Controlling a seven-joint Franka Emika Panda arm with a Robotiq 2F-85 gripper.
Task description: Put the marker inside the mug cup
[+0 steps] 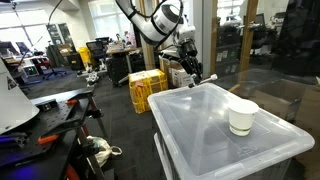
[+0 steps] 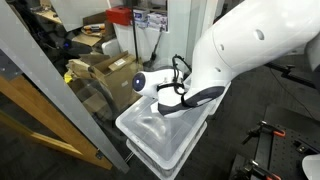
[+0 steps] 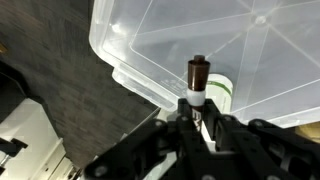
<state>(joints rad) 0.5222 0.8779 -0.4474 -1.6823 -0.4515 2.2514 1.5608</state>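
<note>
Pickup looks finished to me. In the wrist view the hand (image 3: pixel 197 120) has its fingers closed tight on the lower part of the marker (image 3: pixel 197 76). The marker stands upright between them, with its dark cap and pale band sticking out above the fingertips. So I judge the first half of the job done.

The rest is all still ahead. The mug cup (image 1: pixel 242 117) stands upright on the tabletop (image 1: pixel 200 122), which here is the translucent lid of a plastic bin. I can see nothing poking out of the mug cup. In an exterior view the hand (image 1: pixel 193 68) hangs over the far corner of that lid, well apart from the mug cup, and the wrist view shows the lid's edge, the floor and the mug cup just behind the marker. I still have to carry the marker across above the cup's mouth, bring it down and let go. From the remaining exterior view I cannot make out the mug cup at all, because the arm blocks it.
</note>
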